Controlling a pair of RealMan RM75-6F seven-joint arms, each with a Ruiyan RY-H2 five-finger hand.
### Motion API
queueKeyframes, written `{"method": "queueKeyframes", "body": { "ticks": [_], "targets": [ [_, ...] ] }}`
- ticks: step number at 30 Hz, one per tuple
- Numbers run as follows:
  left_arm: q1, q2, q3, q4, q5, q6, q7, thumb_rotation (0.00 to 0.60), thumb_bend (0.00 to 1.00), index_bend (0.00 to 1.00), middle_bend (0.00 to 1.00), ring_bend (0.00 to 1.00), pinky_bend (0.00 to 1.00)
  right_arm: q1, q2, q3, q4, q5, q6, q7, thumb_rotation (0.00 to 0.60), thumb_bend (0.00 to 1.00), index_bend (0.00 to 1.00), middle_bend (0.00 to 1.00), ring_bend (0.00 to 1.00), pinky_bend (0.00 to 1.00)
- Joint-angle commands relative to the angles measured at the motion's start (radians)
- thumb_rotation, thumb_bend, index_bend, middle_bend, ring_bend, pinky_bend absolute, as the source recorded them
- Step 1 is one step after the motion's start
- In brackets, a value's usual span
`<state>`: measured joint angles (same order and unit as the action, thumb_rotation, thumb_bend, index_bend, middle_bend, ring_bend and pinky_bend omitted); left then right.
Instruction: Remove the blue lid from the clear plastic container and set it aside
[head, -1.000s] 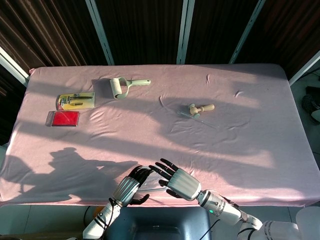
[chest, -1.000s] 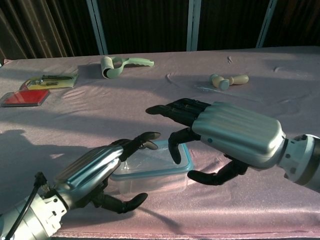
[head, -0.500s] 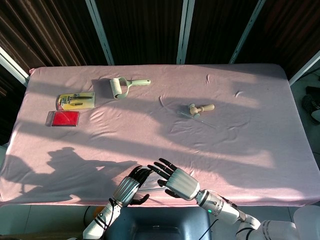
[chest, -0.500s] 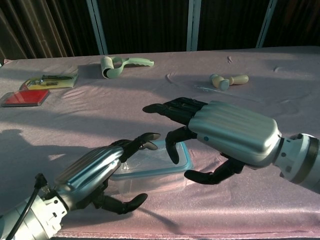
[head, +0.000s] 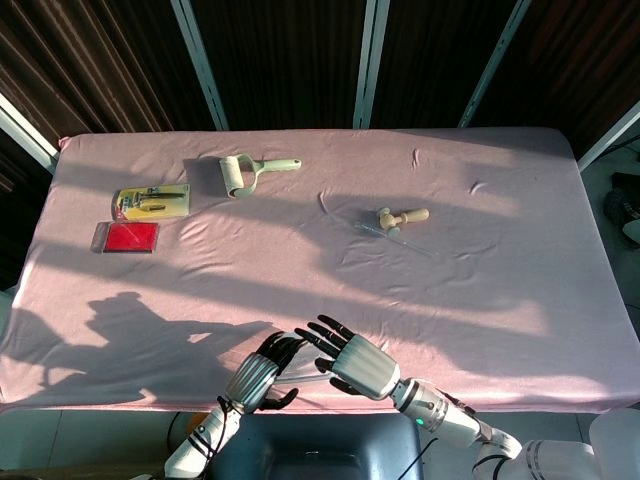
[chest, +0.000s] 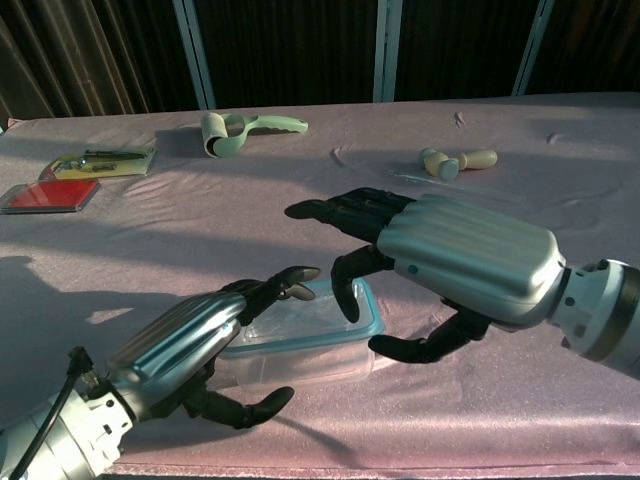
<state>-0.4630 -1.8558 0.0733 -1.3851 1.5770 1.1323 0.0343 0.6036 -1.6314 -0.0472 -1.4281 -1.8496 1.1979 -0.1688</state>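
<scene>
The clear plastic container (chest: 300, 358) with its blue-rimmed lid (chest: 372, 322) sits at the table's near edge; in the head view it shows as a sliver (head: 306, 368) between the hands. My left hand (chest: 190, 350) (head: 256, 374) lies over its left end, fingers curled onto the lid and thumb low by the front wall; a firm grip is not clear. My right hand (chest: 455, 258) (head: 354, 362) hovers over the right end with fingers spread. One dark fingertip points down at the lid's right rim, and the thumb hangs beside the container.
A pale green lint roller (head: 245, 170), a yellow packet (head: 152, 202) and a red flat case (head: 126, 237) lie at the far left. A small wooden piece (head: 400, 216) lies at centre right. The pink cloth (head: 480, 290) ends just below the hands.
My right hand has eased slightly left and up over the lid. The left hand has not moved, but the container's right end has risen slightly.
</scene>
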Motion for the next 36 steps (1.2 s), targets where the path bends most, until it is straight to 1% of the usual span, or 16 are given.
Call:
{"method": "queueKeyframes", "body": {
  "ticks": [1,12,36],
  "targets": [
    [0.0,0.0,0.0,0.0,0.0,-0.001,-0.001,0.6,0.34,0.0,0.34,0.26,0.17,0.0,0.001,0.0,-0.002,0.0,0.0,-0.001,0.6,0.45,0.65,0.07,0.0,0.0],
    [-0.002,0.004,-0.001,0.004,0.001,-0.008,-0.007,0.6,0.34,0.0,0.35,0.26,0.17,0.002,0.014,-0.009,-0.002,0.011,-0.006,0.002,0.6,0.45,0.65,0.07,0.0,0.0],
    [0.003,-0.005,0.012,0.026,0.014,-0.009,-0.019,0.6,0.34,0.0,0.35,0.26,0.17,0.013,0.017,0.007,-0.027,0.03,-0.005,-0.01,0.6,0.45,0.66,0.07,0.0,0.0]
  ]
}}
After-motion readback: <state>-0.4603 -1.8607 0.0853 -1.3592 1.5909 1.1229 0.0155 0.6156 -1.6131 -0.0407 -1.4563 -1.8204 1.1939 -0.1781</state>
